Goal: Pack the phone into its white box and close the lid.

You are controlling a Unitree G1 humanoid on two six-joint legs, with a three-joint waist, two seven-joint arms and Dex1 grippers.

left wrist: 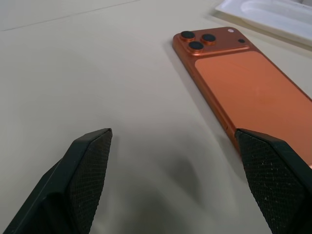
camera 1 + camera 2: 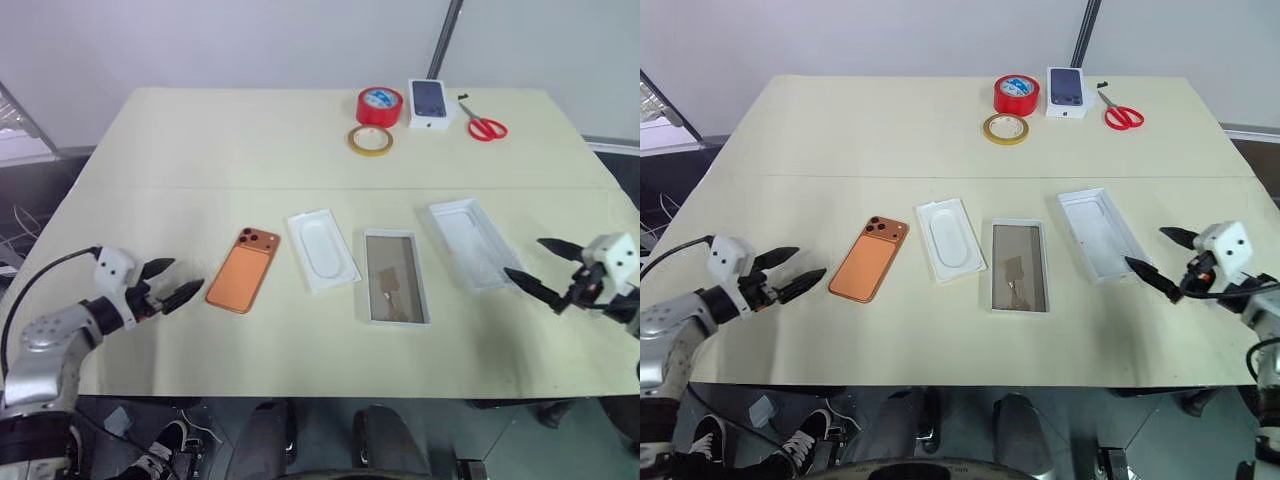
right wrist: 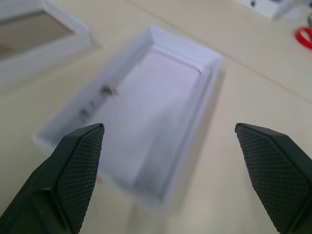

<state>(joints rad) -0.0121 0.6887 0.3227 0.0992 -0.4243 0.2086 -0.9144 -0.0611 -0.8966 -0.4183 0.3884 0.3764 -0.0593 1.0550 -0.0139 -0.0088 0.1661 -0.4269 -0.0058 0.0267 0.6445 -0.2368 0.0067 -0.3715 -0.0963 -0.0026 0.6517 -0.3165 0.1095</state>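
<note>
Left eye view: left gripper (image 2: 178, 283) by phone (image 2: 243, 282), right gripper (image 2: 541, 268) by lid (image 2: 470, 243), both wide, empty.

The left hand (image 2: 178, 285) with two black fingers sits low on the left, its fingers spread wide and holding nothing. The right hand (image 2: 542, 267) is the same on the right, pointing inward.

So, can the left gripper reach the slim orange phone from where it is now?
Probably yes. The left gripper is open and points at the slim orange phone, which lies flat just ahead of it on the cream table, with nothing between them.
</note>
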